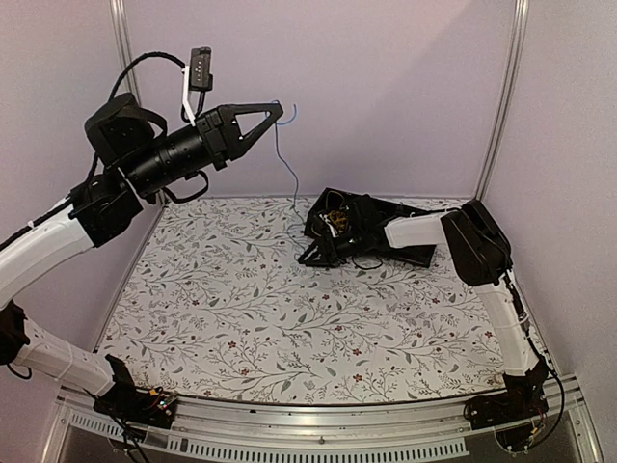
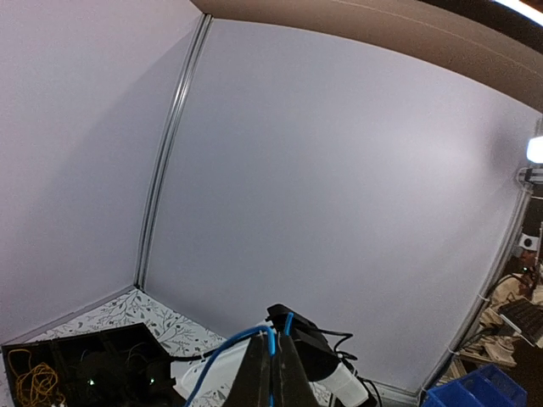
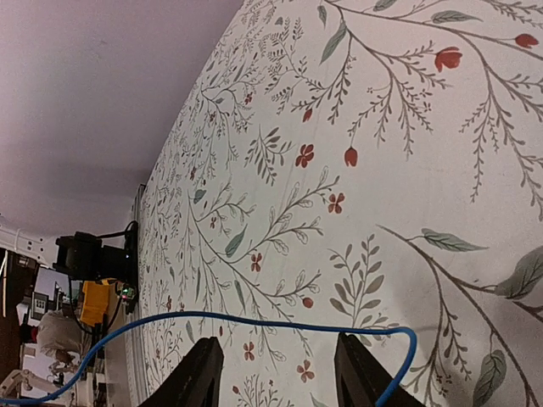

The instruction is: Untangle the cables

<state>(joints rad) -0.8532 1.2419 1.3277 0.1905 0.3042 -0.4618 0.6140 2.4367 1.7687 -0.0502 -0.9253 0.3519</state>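
Left hand [image 1: 279,110] aloft, blue cable [image 1: 279,151] down toward tray [image 1: 416,256]

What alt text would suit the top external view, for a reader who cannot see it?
The left gripper, raised high, is shut on a blue cable that hangs down toward the floral table. The right gripper is low by a black tray at the far side, which holds yellow cables.

Robot lab test booth.
Plain lilac panels [image 1: 386,96] in aluminium posts [image 1: 502,96] enclose a floral-covered table [image 1: 289,328], centre frame.
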